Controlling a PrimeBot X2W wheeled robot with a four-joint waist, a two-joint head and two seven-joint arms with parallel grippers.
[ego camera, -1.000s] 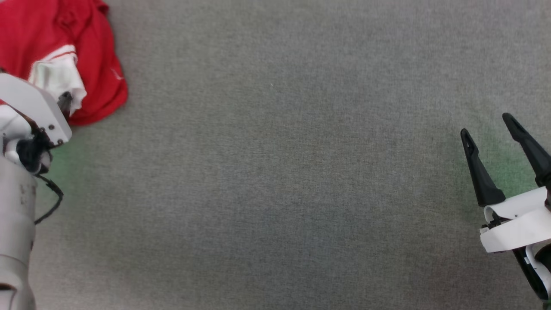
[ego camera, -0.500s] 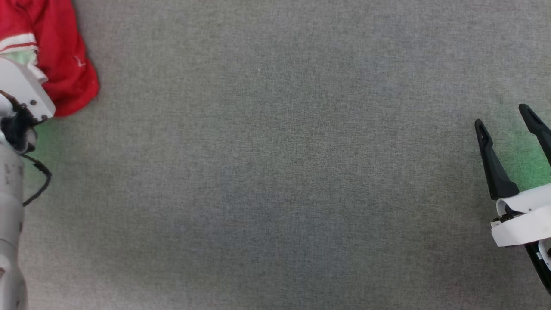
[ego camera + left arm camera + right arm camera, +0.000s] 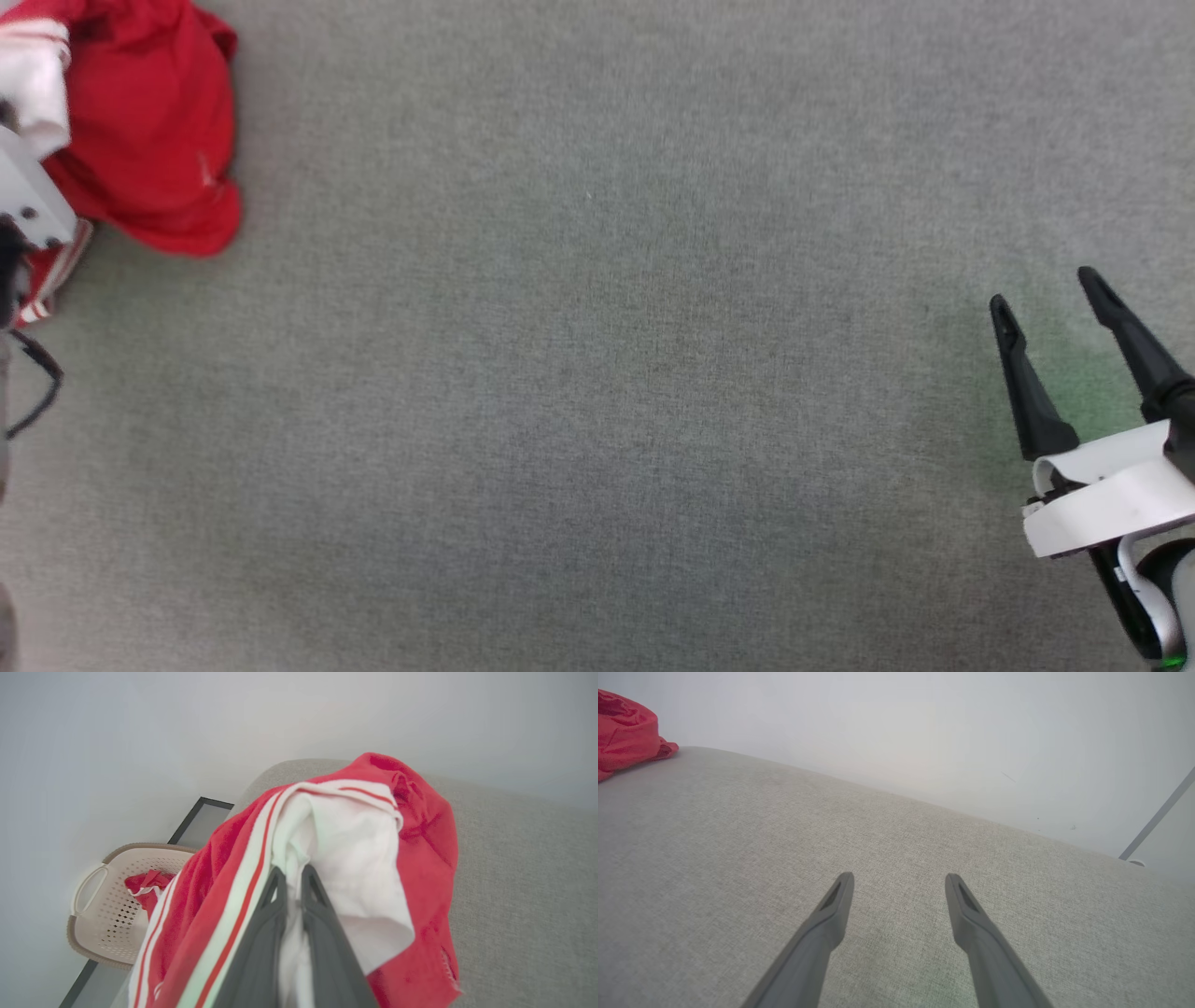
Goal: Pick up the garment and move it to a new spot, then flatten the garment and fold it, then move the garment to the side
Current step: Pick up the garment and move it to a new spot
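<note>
The left gripper [image 3: 289, 873] pinches the white sleeve [image 3: 355, 868] of the jersey shirt [image 3: 420, 830], with red cloth draped around its fingers [image 3: 259, 952]. The bite seems shallow, though folds hide it, so lift slowly. Well off to its right, the right gripper [image 3: 1044, 289] hovers spread and empty.
</note>
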